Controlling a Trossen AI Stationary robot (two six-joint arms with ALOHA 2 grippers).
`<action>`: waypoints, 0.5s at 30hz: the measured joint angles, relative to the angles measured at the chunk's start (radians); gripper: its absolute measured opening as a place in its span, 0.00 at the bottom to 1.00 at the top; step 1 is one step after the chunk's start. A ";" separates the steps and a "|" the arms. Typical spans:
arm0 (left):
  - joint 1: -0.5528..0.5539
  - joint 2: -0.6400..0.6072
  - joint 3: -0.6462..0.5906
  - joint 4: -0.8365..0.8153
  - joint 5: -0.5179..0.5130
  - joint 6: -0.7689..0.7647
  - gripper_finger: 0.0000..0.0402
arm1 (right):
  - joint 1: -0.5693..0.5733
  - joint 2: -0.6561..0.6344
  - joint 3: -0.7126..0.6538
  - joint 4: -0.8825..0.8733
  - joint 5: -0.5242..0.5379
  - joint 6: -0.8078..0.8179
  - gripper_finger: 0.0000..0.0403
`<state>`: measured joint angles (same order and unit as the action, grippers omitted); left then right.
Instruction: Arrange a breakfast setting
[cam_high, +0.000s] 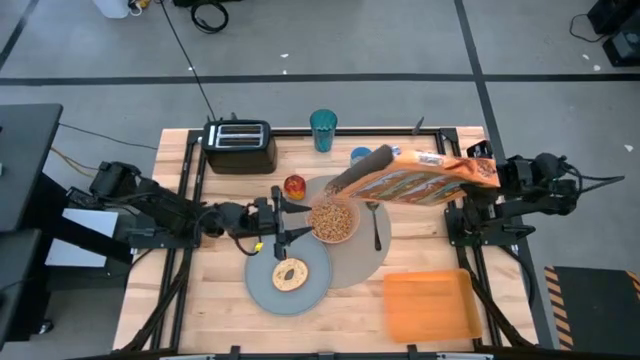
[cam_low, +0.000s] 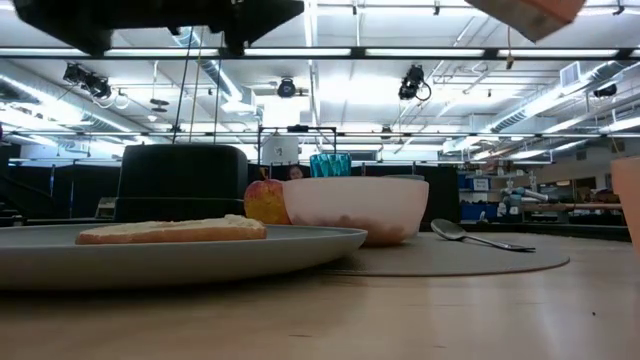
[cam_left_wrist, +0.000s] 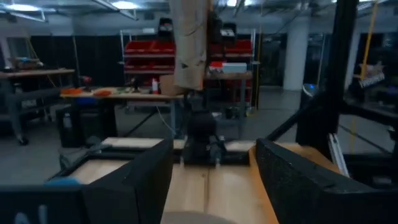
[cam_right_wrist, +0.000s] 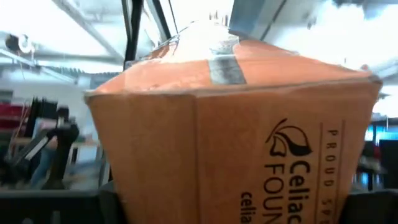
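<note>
High view has the right gripper (cam_high: 487, 172) clamped on the base of the orange cereal box (cam_high: 415, 178), tipped over the pink bowl (cam_high: 333, 219) mid-mat, left gripper (cam_high: 285, 222) spread beside it; box looks light, crushable cardboard, so low grip seems right.

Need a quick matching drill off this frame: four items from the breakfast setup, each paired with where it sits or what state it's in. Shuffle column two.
Column 1
1. cereal box
2. toast ring
3. metal spoon
4. apple

Column 2
A. lying on the tan mat, beside the bowl
B. resting on the grey-blue plate
C. tipped over the bowl, held by the right claw
D. standing near the black toaster

Pairs: 1-C, 2-B, 3-A, 4-D
</note>
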<state>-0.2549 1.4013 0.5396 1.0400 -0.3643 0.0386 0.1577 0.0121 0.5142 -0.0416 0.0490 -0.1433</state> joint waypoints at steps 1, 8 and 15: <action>0.010 0.010 0.015 0.006 0.009 -0.002 0.60 | 0.000 0.000 -0.021 0.049 -0.004 -0.012 0.51; 0.069 0.126 0.188 0.001 0.122 0.055 0.69 | 0.000 0.011 -0.236 0.514 -0.033 -0.037 0.51; 0.135 0.305 0.445 0.002 0.200 0.107 0.68 | 0.000 0.072 -0.419 0.860 -0.044 -0.036 0.51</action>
<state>-0.1201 1.7060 0.9842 1.0418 -0.1647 0.1455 0.1577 0.0845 0.0952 0.8182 0.0054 -0.1794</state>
